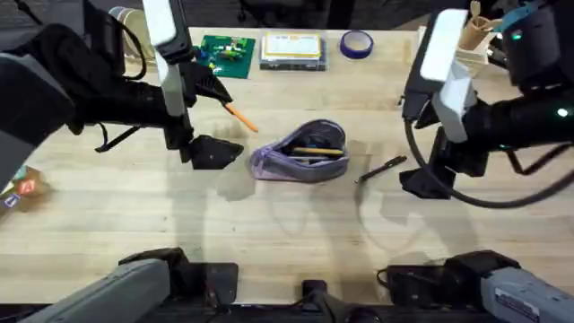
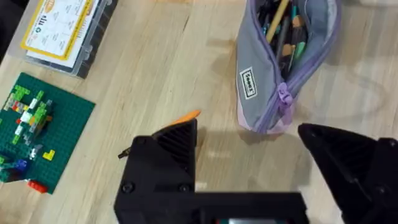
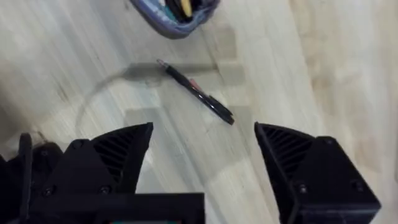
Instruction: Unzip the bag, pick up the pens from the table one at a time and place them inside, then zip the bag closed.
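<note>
The lavender bag (image 1: 300, 151) lies unzipped at the middle of the table (image 1: 134, 224), with several pens showing in its mouth (image 2: 283, 37). An orange pen (image 1: 240, 115) lies just behind my left gripper (image 1: 213, 152), and its end pokes out past one finger (image 2: 186, 116). This gripper (image 2: 249, 134) is open and holds nothing, just left of the bag's zipper end. A black pen (image 1: 381, 169) lies to the right of the bag. My right gripper (image 1: 421, 182) hovers open right beside it, and the pen (image 3: 199, 93) lies just ahead of its spread fingers (image 3: 202, 134).
At the back of the table are a green brick baseplate (image 1: 226, 49), a clear box with a yellow label (image 1: 291, 49) and a purple tape roll (image 1: 356, 43). A small coloured box (image 1: 18, 190) sits at the left edge. Wooden items (image 1: 475, 36) stand back right.
</note>
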`<state>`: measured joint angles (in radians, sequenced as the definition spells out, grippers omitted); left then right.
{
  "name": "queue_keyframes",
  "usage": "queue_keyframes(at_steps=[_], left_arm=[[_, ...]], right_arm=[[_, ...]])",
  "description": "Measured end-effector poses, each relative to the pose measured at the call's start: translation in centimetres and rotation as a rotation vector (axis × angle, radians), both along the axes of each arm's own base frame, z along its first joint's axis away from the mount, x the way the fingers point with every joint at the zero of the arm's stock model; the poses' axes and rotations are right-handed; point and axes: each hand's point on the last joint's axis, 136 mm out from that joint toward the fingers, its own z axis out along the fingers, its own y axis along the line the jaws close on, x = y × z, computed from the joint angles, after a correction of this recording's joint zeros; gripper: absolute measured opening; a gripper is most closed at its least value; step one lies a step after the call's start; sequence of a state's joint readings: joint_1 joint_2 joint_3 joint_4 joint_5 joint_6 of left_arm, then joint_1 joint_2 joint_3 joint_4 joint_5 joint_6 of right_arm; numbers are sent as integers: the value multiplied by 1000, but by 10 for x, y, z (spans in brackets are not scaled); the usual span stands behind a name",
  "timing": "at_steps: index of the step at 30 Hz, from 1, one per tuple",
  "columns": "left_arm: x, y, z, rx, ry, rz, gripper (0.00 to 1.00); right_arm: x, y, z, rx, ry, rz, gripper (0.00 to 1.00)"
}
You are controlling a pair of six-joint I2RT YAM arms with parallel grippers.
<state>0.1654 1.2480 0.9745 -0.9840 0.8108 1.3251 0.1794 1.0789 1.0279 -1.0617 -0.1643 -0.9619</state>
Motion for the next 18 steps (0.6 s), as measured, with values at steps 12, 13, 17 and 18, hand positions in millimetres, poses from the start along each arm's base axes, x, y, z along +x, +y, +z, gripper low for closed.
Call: queue_keyframes(at_steps=[12,13,17,18], left_arm=[[-1,0,0,-1,7,0,993],[-1,0,0,-1,8,0,993],[-1,0,0,-1,8,0,993],[-1,0,0,-1,7,0,993]], right_arm=[[1,7,-34,-54,103,282,997],[1,7,-37,-61,109,310,997],[2,7,-51,-81,150,405,997],[2,7,-56,-85,166,425,997]])
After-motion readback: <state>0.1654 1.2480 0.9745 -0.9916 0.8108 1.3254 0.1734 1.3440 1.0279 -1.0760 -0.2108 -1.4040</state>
